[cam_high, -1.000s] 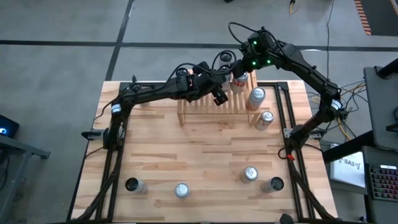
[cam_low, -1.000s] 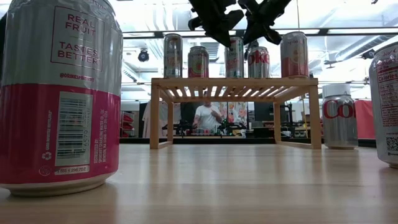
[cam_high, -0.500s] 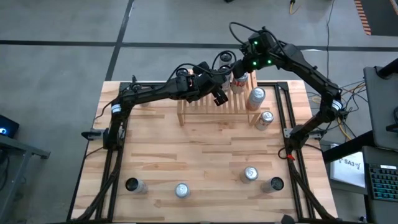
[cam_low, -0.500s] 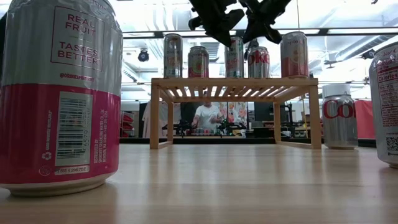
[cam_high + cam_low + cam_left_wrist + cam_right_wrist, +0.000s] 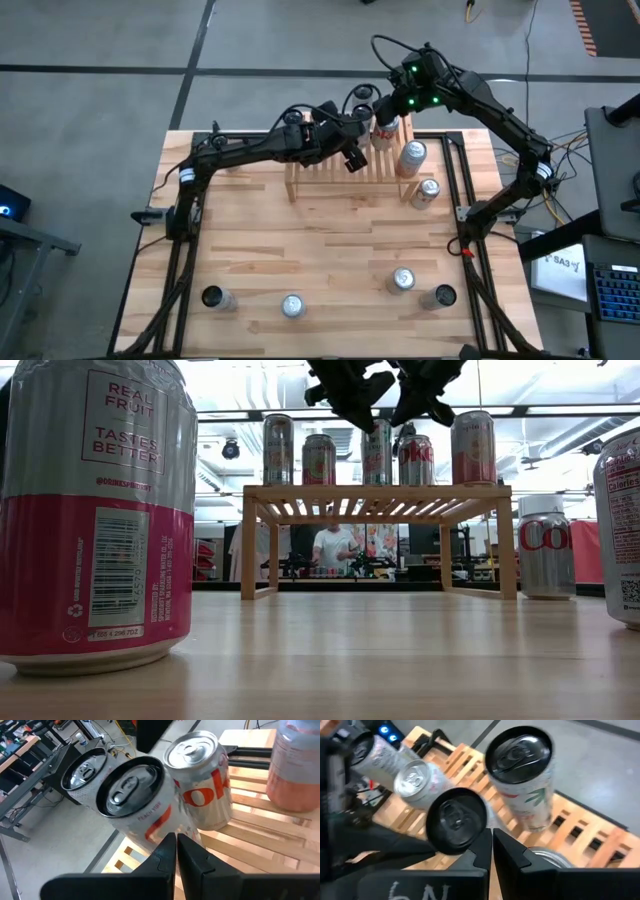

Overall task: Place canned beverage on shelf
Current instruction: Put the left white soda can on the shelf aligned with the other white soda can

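Observation:
The shelf [image 5: 330, 172], a low slatted wooden rack [image 5: 375, 492], stands at the table's far side with several cans upright on its top. My left gripper [image 5: 352, 156] reaches in from the left and hangs shut over the shelf's middle [image 5: 362, 420]. In its wrist view the shut fingers [image 5: 175, 851] point at a black-topped can [image 5: 131, 802], with a silver-topped Coke can [image 5: 200, 780] behind it. My right gripper [image 5: 386, 110] comes from the right, shut too [image 5: 408, 415]. Its fingers [image 5: 491, 842] sit beside a black-topped can [image 5: 456, 820]. My left gripper's shut fingertips [image 5: 169, 840] stand close before the black-topped can's upper side wall [image 5: 150, 827], slanting down at it; I cannot tell whether they touch it. My right gripper's shut fingertips [image 5: 485, 837] stand at the rim of the black-topped can's top [image 5: 476, 831], slanting down from above; I cannot tell whether they touch it.
A Coke can [image 5: 426, 191] stands on the table right of the shelf [image 5: 545, 545]. Several more cans stand near the front edge [image 5: 402, 281], [image 5: 291, 306], one large at the low view's left [image 5: 95, 510]. The table's middle lies bare. A person [image 5: 330, 545] shows far behind.

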Motion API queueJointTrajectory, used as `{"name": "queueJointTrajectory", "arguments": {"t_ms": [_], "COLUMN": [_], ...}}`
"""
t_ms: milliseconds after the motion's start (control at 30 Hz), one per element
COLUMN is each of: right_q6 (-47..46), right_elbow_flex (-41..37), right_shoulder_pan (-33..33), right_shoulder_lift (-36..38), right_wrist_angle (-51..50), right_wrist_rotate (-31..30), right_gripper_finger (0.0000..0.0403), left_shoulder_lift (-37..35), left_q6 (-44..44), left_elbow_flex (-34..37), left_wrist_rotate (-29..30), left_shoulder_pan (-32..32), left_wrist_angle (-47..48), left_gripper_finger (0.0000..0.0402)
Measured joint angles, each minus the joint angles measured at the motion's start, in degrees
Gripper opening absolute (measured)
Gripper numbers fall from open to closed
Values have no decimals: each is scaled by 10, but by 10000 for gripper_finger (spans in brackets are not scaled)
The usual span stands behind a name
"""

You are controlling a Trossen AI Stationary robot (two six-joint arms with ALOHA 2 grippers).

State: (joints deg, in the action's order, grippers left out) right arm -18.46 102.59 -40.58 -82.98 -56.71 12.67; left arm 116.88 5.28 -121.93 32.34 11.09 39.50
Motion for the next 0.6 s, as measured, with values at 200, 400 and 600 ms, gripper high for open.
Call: {"name": "queueJointTrajectory", "arguments": {"t_ms": [200, 400, 600], "right_q6": [7, 20, 26], "right_elbow_flex": [0, 0, 0], "right_shoulder_pan": [0, 0, 1], "right_shoulder_lift": [-2, -23, -30], "right_wrist_angle": [0, 0, 0], "right_wrist_rotate": [-25, -28, -22], "right_gripper_finger": [9, 9, 9], "left_shoulder_lift": [-1, -1, 0], "left_q6": [0, 0, 0], "left_elbow_flex": [0, 0, 0], "left_wrist_rotate": [0, 0, 0], "left_shoulder_pan": [-2, 1, 4], "left_wrist_angle": [26, 30, 30], "left_gripper_finger": [0, 0, 0]}}
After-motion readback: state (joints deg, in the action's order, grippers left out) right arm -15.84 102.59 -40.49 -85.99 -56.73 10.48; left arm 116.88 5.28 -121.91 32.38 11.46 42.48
